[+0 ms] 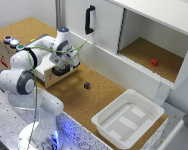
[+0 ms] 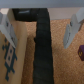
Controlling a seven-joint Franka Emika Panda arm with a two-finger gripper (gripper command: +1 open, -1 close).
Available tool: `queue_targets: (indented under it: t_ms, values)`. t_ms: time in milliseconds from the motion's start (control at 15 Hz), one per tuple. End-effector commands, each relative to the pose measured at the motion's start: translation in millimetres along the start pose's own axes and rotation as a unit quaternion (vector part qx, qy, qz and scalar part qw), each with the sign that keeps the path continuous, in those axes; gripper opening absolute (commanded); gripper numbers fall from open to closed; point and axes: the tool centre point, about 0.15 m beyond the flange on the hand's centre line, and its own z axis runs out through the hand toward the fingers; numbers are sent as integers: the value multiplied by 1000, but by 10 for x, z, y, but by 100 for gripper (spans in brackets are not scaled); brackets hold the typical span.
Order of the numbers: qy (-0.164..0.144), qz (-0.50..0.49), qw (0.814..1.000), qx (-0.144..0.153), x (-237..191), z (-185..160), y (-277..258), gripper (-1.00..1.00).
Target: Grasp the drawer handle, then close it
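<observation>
Drawer handle (image 2: 44, 45) shows in the wrist view as a long, ribbed black bar running lengthwise through the middle of the picture, set against the pale beige drawer front (image 2: 22, 60), which is smooth and carries dark teal markings. In the exterior view the handle itself shows below the gripper (image 1: 61, 64); the drawer (image 1: 48, 75) is a shallow pale wooden tray standing pulled out of a small wooden box (image 1: 5, 54), at about 9 o'clock in the scene. On the box top sit coloured round buttons (image 1: 14, 42), red, blue and green.

The gripper's two pale fingers (image 2: 8, 24) stand wide apart, one on each side of the black bar, with clear gaps between pads and handle; they hold nothing and no contact can be seen.

The white arm (image 1: 24, 70) rises from its base at about 7 o'clock, folds at a rounded grey-capped elbow, and reaches over the box so the wrist points down at the drawer front. A green cable (image 1: 34, 80) loops along it.

Further out, the table (image 1: 69, 95) is rough brown cork. A small dark cube (image 1: 87, 85) lies near the centre, well apart from the drawer. A white plastic tub (image 1: 128, 117) sits at 5 o'clock. A large white cabinet (image 1: 109, 25) with a long black bar handle (image 1: 89, 19) fills 12 to 3 o'clock; a small red block (image 1: 154, 62) rests on its cork-lined shelf.
</observation>
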Motion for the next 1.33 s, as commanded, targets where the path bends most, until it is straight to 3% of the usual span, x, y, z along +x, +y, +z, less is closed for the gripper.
queue_targets:
  t_ms: [0, 267, 733, 1267]
  values:
    - [-28, -2, 1000, -12, 193, 94, 116, -100]
    - [-26, -15, 1000, 3, 195, 77, 45, -100]
    - [-40, -10, 999, 1, 141, 132, -56, -100]
    - [-52, -21, 998, 14, 92, 313, -685, -100]
